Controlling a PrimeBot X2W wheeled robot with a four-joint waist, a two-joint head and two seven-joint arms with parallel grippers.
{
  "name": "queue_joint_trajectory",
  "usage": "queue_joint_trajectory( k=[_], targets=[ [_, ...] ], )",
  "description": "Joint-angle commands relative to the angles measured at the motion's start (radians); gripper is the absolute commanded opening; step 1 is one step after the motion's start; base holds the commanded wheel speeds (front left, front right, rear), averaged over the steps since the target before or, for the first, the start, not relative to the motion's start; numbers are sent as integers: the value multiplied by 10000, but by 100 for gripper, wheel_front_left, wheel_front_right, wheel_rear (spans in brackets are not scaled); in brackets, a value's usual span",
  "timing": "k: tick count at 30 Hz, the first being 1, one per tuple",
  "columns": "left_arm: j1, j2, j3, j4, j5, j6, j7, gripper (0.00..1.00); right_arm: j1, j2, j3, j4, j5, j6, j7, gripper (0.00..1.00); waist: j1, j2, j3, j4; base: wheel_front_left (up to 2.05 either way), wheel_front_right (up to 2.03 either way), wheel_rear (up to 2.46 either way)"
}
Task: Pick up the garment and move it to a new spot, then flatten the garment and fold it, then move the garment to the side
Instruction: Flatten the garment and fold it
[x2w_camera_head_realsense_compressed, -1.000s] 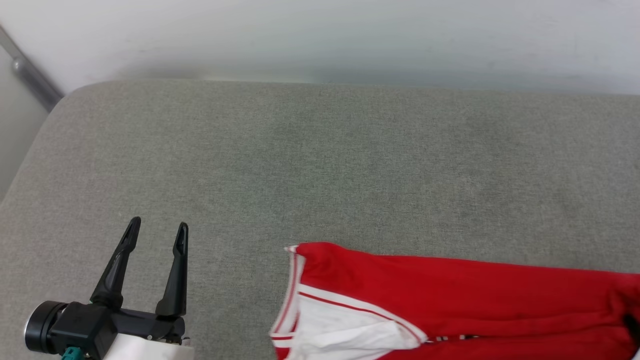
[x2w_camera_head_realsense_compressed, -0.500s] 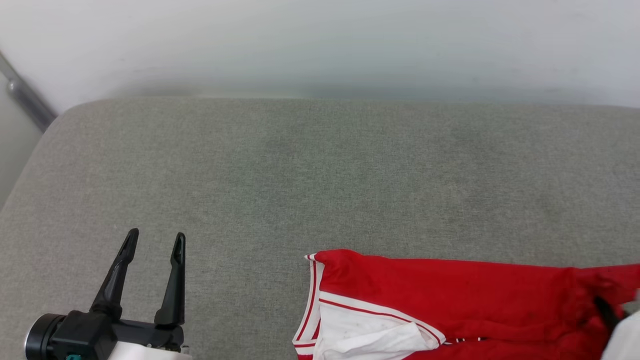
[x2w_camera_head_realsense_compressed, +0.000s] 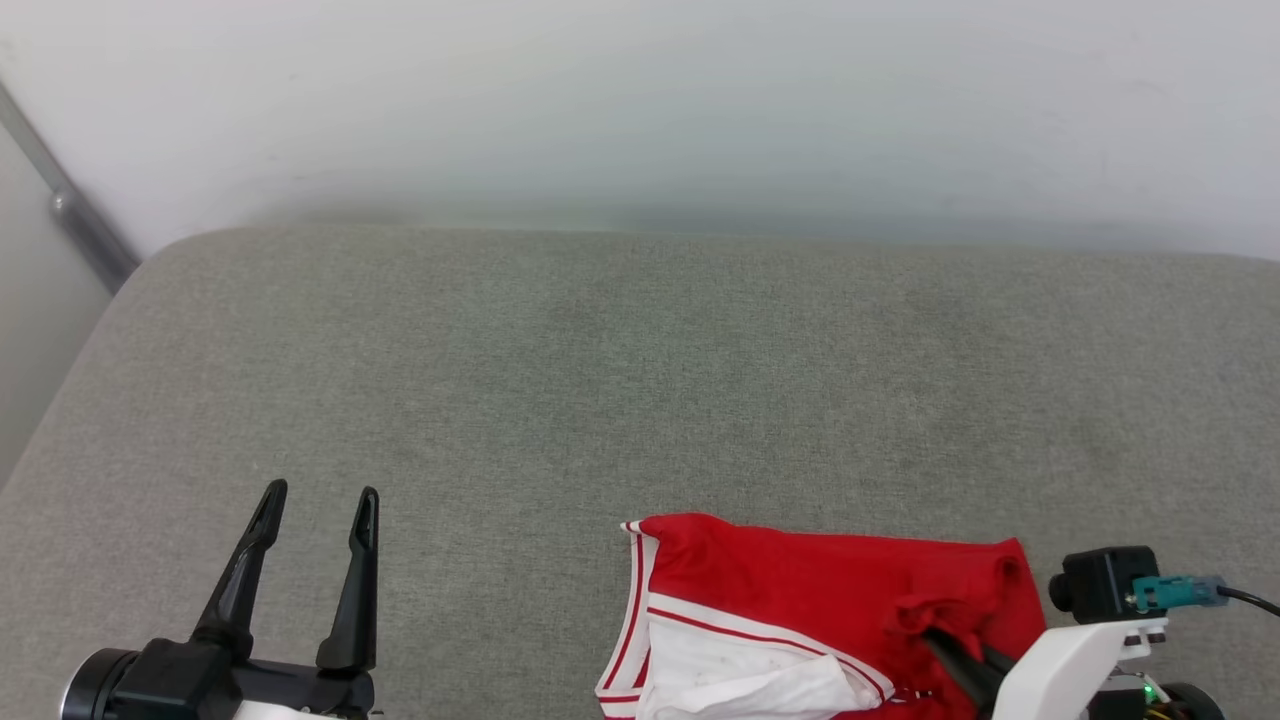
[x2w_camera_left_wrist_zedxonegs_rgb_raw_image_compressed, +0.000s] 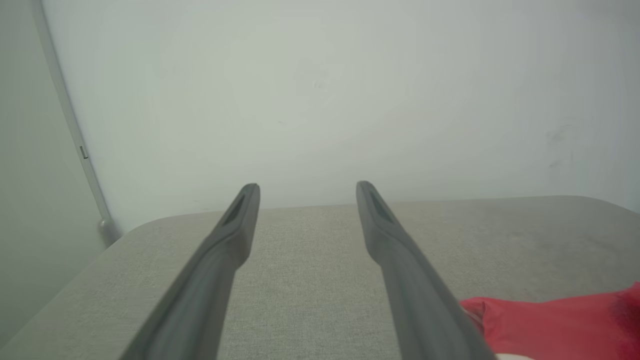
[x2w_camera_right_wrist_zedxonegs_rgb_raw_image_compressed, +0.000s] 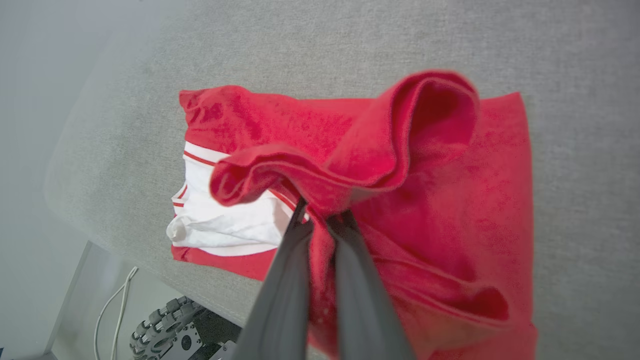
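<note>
In the head view, your left end effector (x2w_camera_head_realsense_compressed: 322, 492) hangs spread and empty over the near left of the grey upholstered cushion (x2w_camera_head_realsense_compressed: 600, 380), clear of the work. The red jersey garment with a white, stripe-trimmed sleeve (x2w_camera_head_realsense_compressed: 830, 590) lies at the cushion's near edge, right of centre, where your right end effector (x2w_camera_head_realsense_compressed: 945, 650) bites it.

The left wrist view shows the fingers wide apart.

In the right wrist view, the fingers pinch a raised red fold, likely to carry it across.
</note>
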Motion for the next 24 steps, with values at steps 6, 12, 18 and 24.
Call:
queue_joint_trajectory(
  k=[6,12,18,24],
  targets=[
    [156,11,-36,9,-15,-13,-27,100,-512,67,1019,488,1714,-4,-610,0,0,0,-167,242,0,0,0],
    [183,20,-124,22,-36,-13,-27,100,-1230,64,2119,1496,2926,-4,-1565,0,0,0,-169,442,0,0,0],
    [-10,-11,-145,49,-68,-13,-27,100,-2035,61,2767,2851,2969,-4,-2426,0,0,0,-23,675,0,0,0],
    [-126,-29,-188,114,-86,-13,-27,100,-2682,63,2998,4422,2866,-2,-3046,0,0,0,145,866,0,0,0]
  ],
)
